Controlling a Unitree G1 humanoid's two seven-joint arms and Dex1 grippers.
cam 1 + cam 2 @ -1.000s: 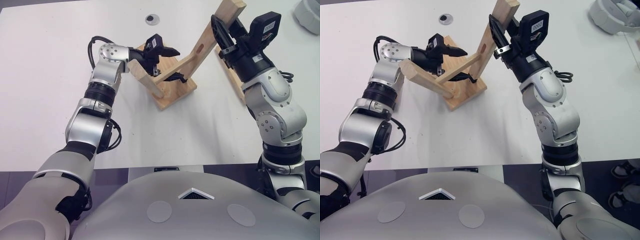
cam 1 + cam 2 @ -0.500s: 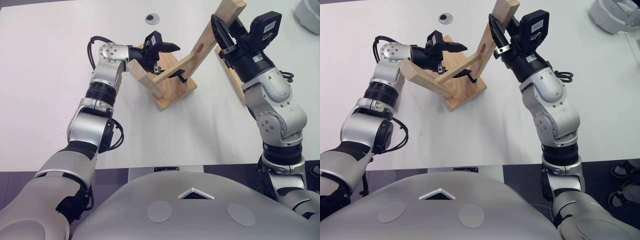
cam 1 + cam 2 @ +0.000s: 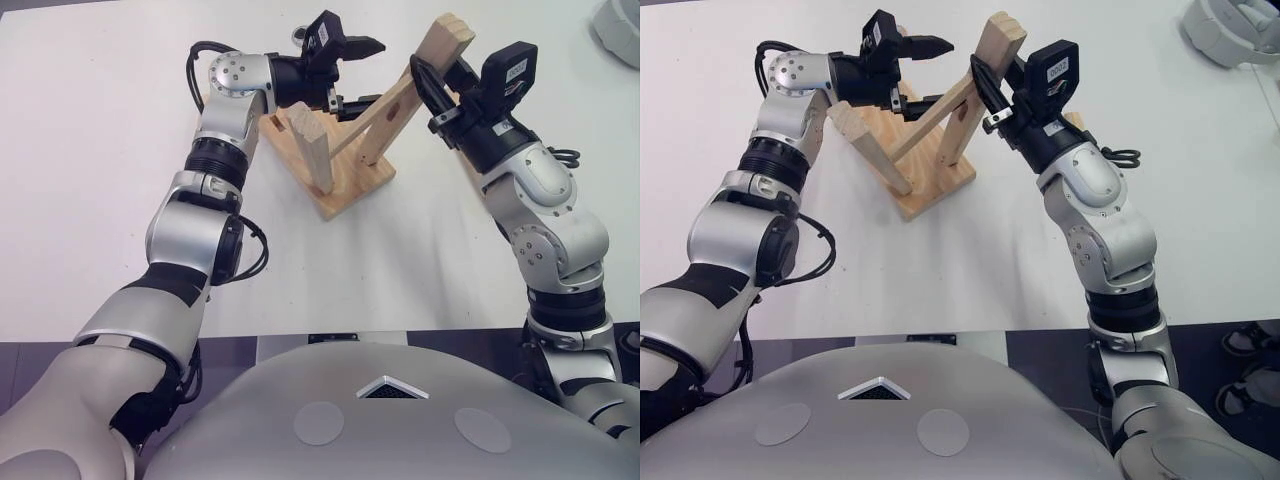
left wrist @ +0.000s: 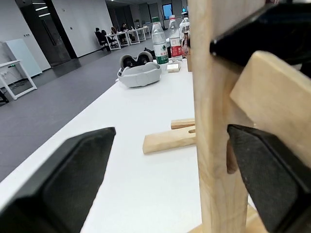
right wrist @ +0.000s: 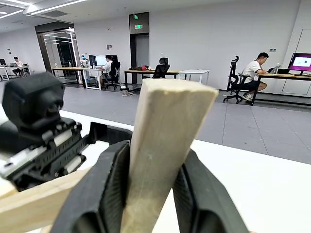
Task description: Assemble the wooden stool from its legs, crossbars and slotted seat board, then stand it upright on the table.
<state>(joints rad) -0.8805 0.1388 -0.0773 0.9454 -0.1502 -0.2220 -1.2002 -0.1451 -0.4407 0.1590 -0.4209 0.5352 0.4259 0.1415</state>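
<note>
**Stool sub-assembly, head and wrist views.** The white desk carries the flat, pale wooden slotted seat board, which lies upper centre of the frame.

Two square-section pale wooden legs rise from it:
- The standing leg leans at the board's left side.
- The held leg has its long axis slanting from the upper right down towards the board's right side. We cannot tell whether its foot is seated in a slot.

A slimmer pale wooden crossbar runs obliquely between the two legs, rising towards the held leg's middle.

The right pincer is clamped on the held leg near its top end, one dark pad on each face. The left pincer hovers above the crossbar, left of the held leg. Its fingers are spread wide and grip nothing, with the held leg standing beyond their tips.

We judge that the coming move turns on this geometry. The right arm alone governs the held leg's tilt. The left arm is nearer the crossbar and standing leg, so it is better placed to steady them while the joint is pressed home.

A loose wooden bar lies flat on the desk beyond, and a white headset rests farther off.
</note>
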